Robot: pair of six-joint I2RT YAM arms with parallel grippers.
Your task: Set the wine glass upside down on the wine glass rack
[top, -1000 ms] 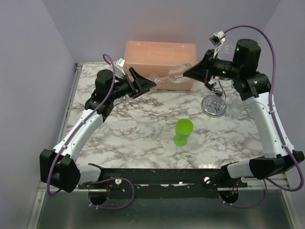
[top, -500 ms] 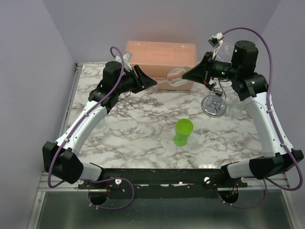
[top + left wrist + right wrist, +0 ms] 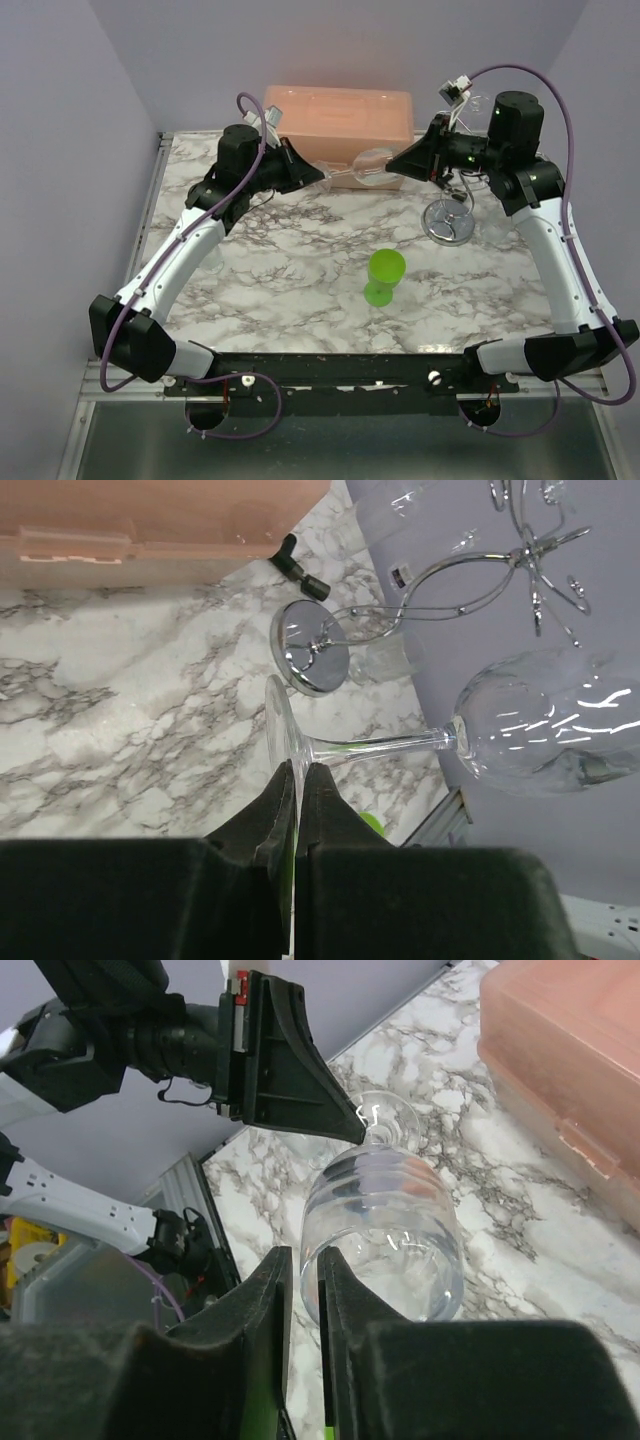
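1. Marble-patterned table (image 3: 300, 290) fills the middle of the top view. Pale lilac walls stand around it, and a salmon plastic box (image 3: 340, 110) sits at its far edge.
2. I see a green cup (image 3: 383, 277) standing upright near the middle of the table, well apart from both arms.
3. The wine glass rack (image 3: 448, 222) stands on its round shiny base at the far right of the table, near the right wrist.
4. The wine glass (image 3: 368, 165) is in the air in front of the box. It lies sideways between the two arms, with the foot to the left and the bowl to the right. It is near the rack but apart from it.
5. The left arm (image 3: 180, 265) rises from the near left corner and leans toward the far edge. Its wrist is bent to the right.
6. The left fingers (image 3: 280, 805) are closed together on the edge of the glass foot, and the stem runs away from them toward the bowl.
7. The right arm (image 3: 560, 260) goes up along the right side to a high elbow at the far right. Its wrist is turned to the left, so it faces the left wrist.
8. The right fingers (image 3: 272, 1290) stand with a narrow gap, and the rim of the bowl is inside this gap. I cannot tell whether they press on it.
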